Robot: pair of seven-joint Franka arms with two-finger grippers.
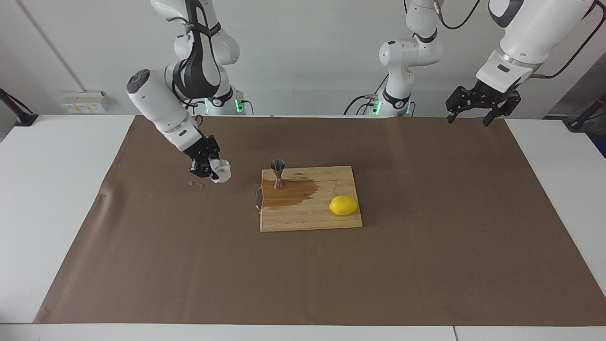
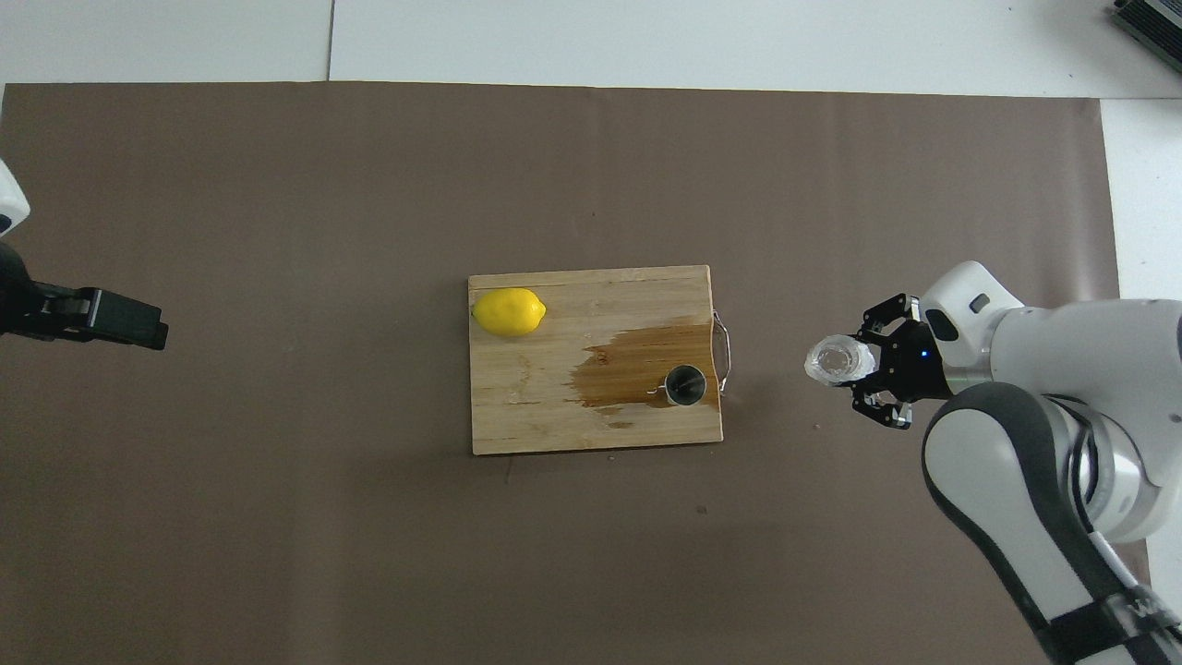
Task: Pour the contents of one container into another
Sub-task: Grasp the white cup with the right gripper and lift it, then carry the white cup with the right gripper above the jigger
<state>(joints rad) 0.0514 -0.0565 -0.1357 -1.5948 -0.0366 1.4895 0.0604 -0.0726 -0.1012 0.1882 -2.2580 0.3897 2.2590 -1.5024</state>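
The small clear glass tumbler (image 1: 221, 172) (image 2: 834, 360) hangs just above the brown paper, off the cutting board's handle end, toward the right arm's end of the table. My right gripper (image 1: 214, 170) (image 2: 859, 363) is shut on its sides. The steel hourglass jigger (image 1: 278, 174) (image 2: 685, 384) stands upright on the wooden cutting board (image 1: 307, 220) (image 2: 545, 416), at the corner nearest the glass. My left gripper (image 1: 468, 118) (image 2: 152, 331) waits open and empty, raised over the paper at the left arm's end.
A dark wet stain (image 1: 293, 192) (image 2: 637, 365) spreads across the board around the jigger. A yellow lemon (image 1: 343, 205) (image 2: 509, 311) lies on the board's other end. Small crumbs (image 1: 196, 185) lie on the brown paper (image 1: 426, 237) under the right gripper.
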